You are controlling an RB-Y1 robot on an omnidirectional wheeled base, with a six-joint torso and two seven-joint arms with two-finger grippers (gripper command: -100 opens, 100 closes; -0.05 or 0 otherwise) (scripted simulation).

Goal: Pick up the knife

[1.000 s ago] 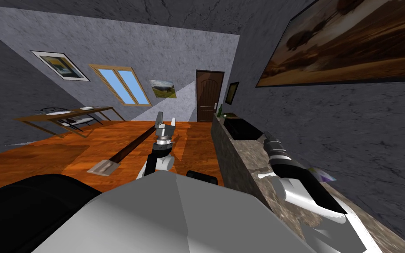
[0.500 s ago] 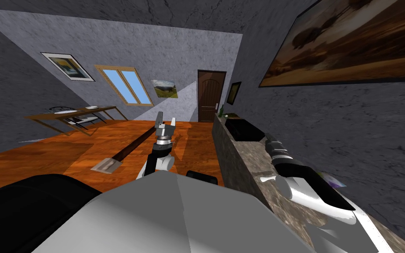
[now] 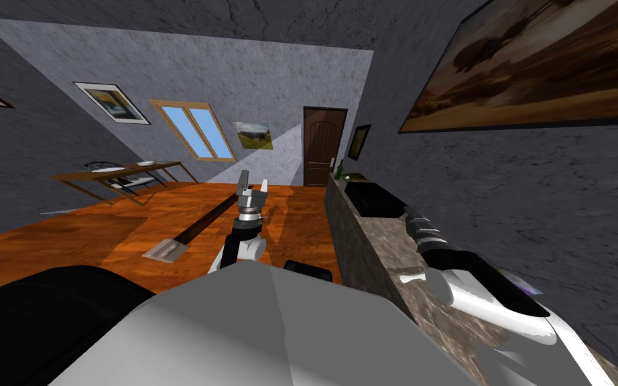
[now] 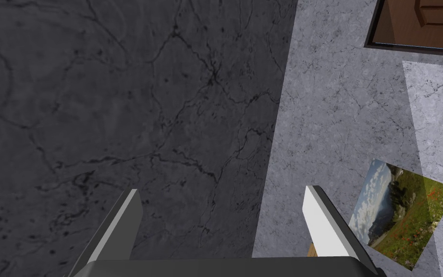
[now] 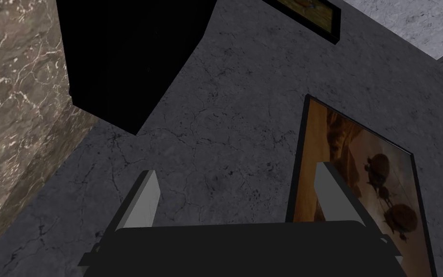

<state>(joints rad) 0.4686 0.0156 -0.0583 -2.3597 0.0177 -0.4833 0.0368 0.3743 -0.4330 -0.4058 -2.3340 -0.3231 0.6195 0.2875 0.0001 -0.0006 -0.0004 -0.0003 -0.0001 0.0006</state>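
Wood floor point(image 3: 100, 228) fills the middle of the head view, with a stone-patterned desk point(image 3: 361, 234) along the wall on the right. Knife point(image 3: 197, 225) looks to be the white piece on the desk by the right arm (can't confirm it's a knife from this angle). A long piece lies on the floor left of centre: dark handle, flat grey end toward the lower left. Left claw point(image 3: 253, 181) is centre frame, pointing up, just right of the handle's far end; can't tell whether they touch. Its fingers are spread wide. Right arm reaches over the desk at right. Right claw point(image 5: 236, 170) is also spread, aimed at the wall past a black box point(image 3: 371, 199) on the desk. Small pale flat item point(image 3: 525, 285) sits on the desk behind the right forearm, unidentifiable. Green bottle point(image 3: 339, 167) stands at the desk's far end, near the door point(image 3: 319, 147).
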